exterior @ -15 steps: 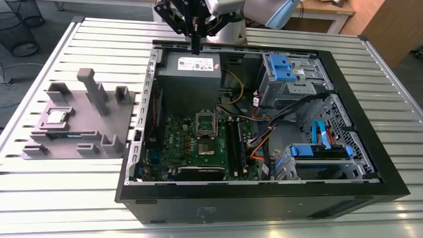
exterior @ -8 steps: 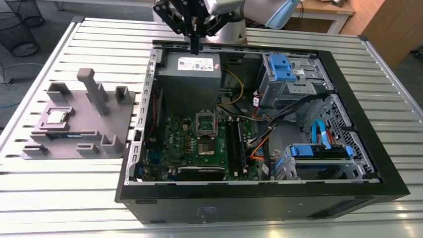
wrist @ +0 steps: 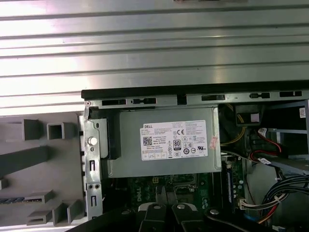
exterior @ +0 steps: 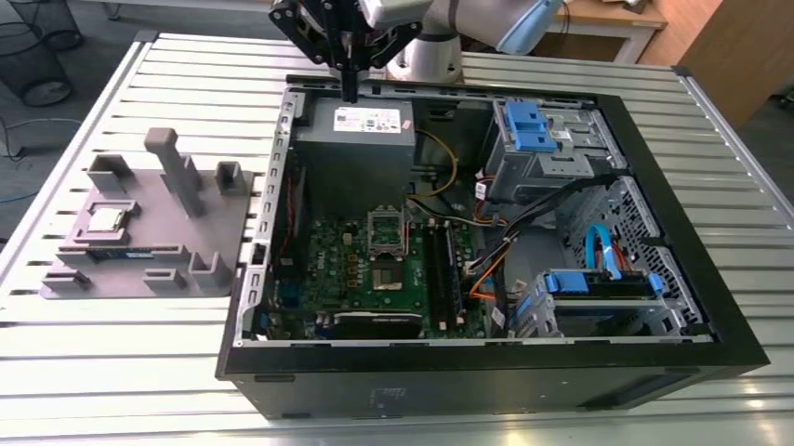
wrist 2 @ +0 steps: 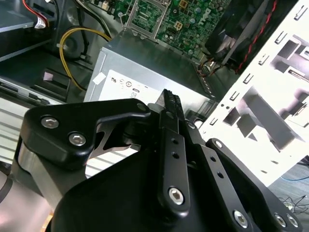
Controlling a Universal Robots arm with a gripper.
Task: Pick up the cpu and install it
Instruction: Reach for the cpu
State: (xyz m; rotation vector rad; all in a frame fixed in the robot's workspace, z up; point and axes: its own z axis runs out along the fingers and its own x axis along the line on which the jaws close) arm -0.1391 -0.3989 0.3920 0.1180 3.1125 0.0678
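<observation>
Fingers of the gripper [exterior: 350, 91] point straight down, held vertical beneath the wrist of a pale grey robot arm [exterior: 429, 42]. The arm reaches in from beyond the far side of an open computer case [exterior: 496, 367]. The gripper hangs inward of the case's far rim, over the grey power supply [exterior: 353, 149], and touches neither. In the second wrist view the two black fingers [wrist 2: 170, 125] are pressed flat together with nothing between them.

The cpu [exterior: 106, 219] is well apart from the gripper. It lies flat outside the case, on a grey fixture tray [exterior: 149, 200] just beside the case wall on the exterior view's left. A green memory stick [exterior: 130, 251] lies on the same tray, on the nearer side of the cpu. A tall tilted post [exterior: 174, 172] rises from the tray between the cpu and the case wall.

Inside the case, the green motherboard [exterior: 348, 269] lies on the near side of the power supply, and the CPU socket [exterior: 387, 237] sits near its middle. A drive cage [exterior: 546, 149] with blue latches and loose cables crowd the case's half on the exterior view's right. The case's upright walls ring the whole interior. A slatted metal table [exterior: 162, 372] runs open around both the case and the tray.
</observation>
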